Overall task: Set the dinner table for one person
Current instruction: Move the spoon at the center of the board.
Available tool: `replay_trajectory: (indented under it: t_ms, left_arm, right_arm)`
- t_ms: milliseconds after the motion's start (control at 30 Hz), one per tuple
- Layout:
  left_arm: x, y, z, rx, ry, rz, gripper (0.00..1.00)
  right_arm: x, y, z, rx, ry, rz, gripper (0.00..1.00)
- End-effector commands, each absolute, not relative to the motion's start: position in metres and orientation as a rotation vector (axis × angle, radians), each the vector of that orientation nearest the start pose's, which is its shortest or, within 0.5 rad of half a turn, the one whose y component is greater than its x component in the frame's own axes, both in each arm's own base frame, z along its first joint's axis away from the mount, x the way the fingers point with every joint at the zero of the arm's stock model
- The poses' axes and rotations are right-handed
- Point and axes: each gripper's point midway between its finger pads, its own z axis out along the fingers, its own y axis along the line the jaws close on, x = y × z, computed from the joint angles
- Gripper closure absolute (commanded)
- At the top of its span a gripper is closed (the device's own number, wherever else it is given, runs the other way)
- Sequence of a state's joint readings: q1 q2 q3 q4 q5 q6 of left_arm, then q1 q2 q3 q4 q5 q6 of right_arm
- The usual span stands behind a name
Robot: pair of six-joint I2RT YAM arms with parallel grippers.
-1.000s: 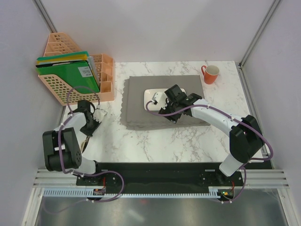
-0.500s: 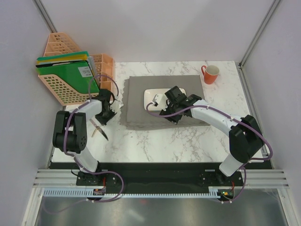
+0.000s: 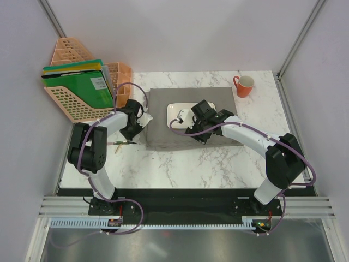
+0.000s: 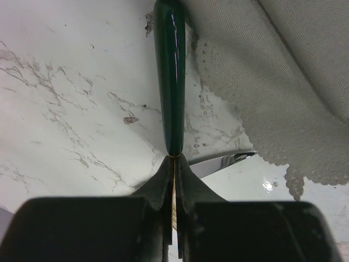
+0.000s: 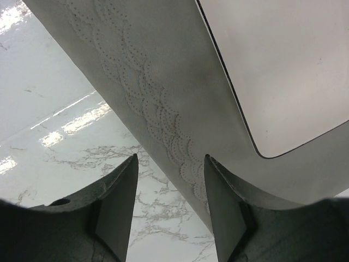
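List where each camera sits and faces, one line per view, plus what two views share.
Top external: above and behind the left arm and right arm, both in view, looking down on the dinner table.
Left wrist: on the left arm, looking past the left gripper, shut on a green-handled utensil, at marble and the placemat edge.
Right wrist: on the right arm, looking past the open right gripper at placemat and plate.
Shared: top and right wrist both show the plate on the placemat.

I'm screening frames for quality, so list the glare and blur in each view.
Top external: even light, soft shadows, sharp. Left wrist: a bright streak runs down the green handle; the left gripper is dark and soft. Right wrist: white glare bands on the dinner table; the right gripper is blurred, the plate rim crisp.
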State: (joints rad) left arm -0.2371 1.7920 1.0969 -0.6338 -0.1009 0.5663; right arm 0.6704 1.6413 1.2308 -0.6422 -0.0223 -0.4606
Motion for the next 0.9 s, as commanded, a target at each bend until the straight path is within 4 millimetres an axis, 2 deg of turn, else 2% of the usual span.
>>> replay_trajectory:
  t_ms: [0,133,167,233,267,333,367,467,500,567,700,733,867]
  left_arm:
    - [0.299,-0.07,-0.025,1.091,2.796,-0.08,0.98]
    - [0.299,-0.071,-0.022,1.092,2.784,-0.082,0.97]
    - [0.302,-0.071,-0.016,1.089,2.768,-0.076,0.93]
    - [0.301,-0.068,-0.011,1.097,2.755,-0.053,0.72]
    - [0.304,-0.067,0.0,1.089,2.721,-0.034,0.42]
    - [0.301,-0.062,0.012,1.096,2.697,0.003,0.31]
    - [0.302,-0.06,0.024,1.087,2.667,0.025,0.25]
    - [0.292,-0.055,0.039,1.091,2.66,0.045,0.2]
    - [0.291,-0.053,0.05,1.078,2.635,0.07,0.19]
    - [0.284,-0.047,0.056,1.072,2.639,0.098,0.18]
    - [0.277,-0.04,0.082,1.022,2.586,0.148,0.17]
    - [0.276,-0.04,0.095,0.989,2.545,0.158,0.17]
    - [0.269,-0.041,0.112,0.946,2.49,0.14,0.17]
  right_arm:
    - [0.306,0.226,0.104,-1.411,2.186,0.106,0.41]
    - [0.304,0.224,0.101,-1.413,2.194,0.104,0.39]
    - [0.304,0.224,0.1,-1.417,2.197,0.103,0.36]
    - [0.304,0.224,0.098,-1.419,2.199,0.103,0.3]
    - [0.304,0.223,0.098,-1.418,2.201,0.104,0.29]
    - [0.304,0.224,0.101,-1.42,2.19,0.109,0.26]
    - [0.304,0.224,0.102,-1.421,2.187,0.108,0.25]
    - [0.304,0.226,0.106,-1.416,2.178,0.12,0.22]
    - [0.304,0.226,0.106,-1.417,2.176,0.119,0.22]
    - [0.304,0.227,0.106,-1.417,2.176,0.121,0.21]
    - [0.301,0.226,0.102,-1.424,2.186,0.131,0.23]
    - [0.3,0.226,0.102,-1.426,2.185,0.131,0.23]
    - [0.3,0.224,0.101,-1.425,2.182,0.124,0.27]
